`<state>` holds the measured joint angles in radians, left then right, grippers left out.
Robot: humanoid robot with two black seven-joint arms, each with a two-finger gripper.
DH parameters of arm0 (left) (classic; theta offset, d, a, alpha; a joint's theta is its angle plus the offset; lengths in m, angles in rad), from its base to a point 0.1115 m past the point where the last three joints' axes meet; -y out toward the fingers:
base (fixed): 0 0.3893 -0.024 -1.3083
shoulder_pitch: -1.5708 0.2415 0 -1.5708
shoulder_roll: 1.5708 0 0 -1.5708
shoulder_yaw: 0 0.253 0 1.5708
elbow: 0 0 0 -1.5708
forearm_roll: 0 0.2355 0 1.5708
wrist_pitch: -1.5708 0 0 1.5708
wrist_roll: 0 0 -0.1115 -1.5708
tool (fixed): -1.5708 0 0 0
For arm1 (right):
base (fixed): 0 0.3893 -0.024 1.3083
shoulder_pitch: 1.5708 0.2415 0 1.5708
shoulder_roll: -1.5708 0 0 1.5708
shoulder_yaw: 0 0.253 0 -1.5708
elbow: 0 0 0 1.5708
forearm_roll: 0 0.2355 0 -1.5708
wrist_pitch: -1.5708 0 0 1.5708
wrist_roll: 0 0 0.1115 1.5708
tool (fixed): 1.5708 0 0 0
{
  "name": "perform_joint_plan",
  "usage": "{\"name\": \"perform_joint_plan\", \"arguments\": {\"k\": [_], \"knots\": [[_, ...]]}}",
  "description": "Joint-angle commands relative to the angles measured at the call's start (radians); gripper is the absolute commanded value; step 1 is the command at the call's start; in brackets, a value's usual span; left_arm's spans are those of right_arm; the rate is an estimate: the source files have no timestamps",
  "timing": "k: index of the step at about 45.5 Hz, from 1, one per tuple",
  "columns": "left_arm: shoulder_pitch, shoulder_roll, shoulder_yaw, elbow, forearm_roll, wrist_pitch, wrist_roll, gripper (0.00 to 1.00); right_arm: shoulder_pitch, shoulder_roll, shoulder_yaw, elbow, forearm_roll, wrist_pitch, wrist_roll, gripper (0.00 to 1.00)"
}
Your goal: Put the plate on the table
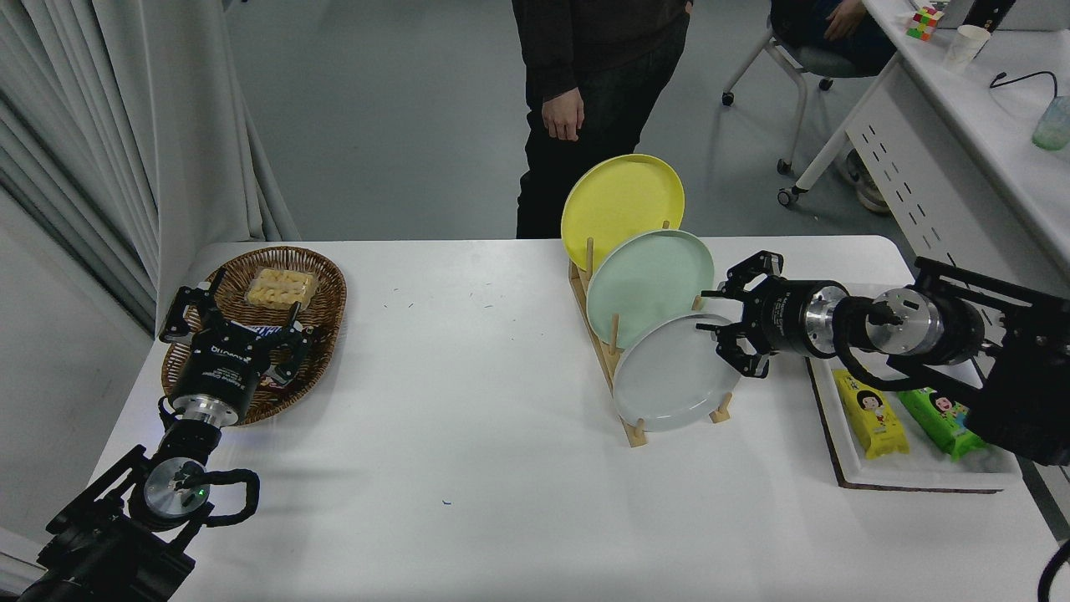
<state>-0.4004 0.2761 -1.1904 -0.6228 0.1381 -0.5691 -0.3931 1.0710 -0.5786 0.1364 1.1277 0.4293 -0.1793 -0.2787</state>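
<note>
The round pale grey matte plate (673, 374) leans upright in the front slot of a wooden peg rack (633, 431) on the white counter (468, 401), before 2 others. The right black claw (726, 322), fingers apart, sits at its upper right rim. The left claw (238, 322), also spread, hangs over a wicker basket (326, 284).

A rack (623, 380) is set on the table (468, 435), right of its middle. Three plates are stood in it on edge, one behind the other; the plate (673, 374) is placed in front. The right gripper (726, 324) is held just right of that plate. A tray (911, 472) is placed at the right edge, a basket (322, 288) at the far left. The left gripper (238, 322) is parked over the basket. A person (598, 92) is seen behind the table.
</note>
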Motion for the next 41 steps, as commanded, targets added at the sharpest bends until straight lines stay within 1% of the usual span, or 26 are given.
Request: {"name": "perform_joint_plan", "arguments": {"k": [1,15,23,26,41], "knots": [[0.000,0.000,0.000,0.000,0.000,0.000,0.000,0.98,0.004,-0.003,-0.003,0.006,0.009,0.003,-0.002,0.31],[0.000,0.000,0.000,0.000,0.000,0.000,0.000,0.98,0.012,-0.009,-0.008,0.015,0.009,0.006,-0.002,0.31],[0.000,0.000,0.000,0.000,0.000,0.000,-0.001,0.98,0.012,-0.009,-0.009,0.018,0.009,0.006,-0.003,0.28],[0.000,0.000,0.000,0.000,0.000,0.000,0.000,0.98,0.012,-0.009,-0.009,0.018,0.009,0.006,-0.003,0.24],[0.000,0.000,0.000,0.000,0.000,0.000,0.000,0.98,0.012,-0.009,-0.009,0.023,0.009,0.008,-0.002,0.23]]}}
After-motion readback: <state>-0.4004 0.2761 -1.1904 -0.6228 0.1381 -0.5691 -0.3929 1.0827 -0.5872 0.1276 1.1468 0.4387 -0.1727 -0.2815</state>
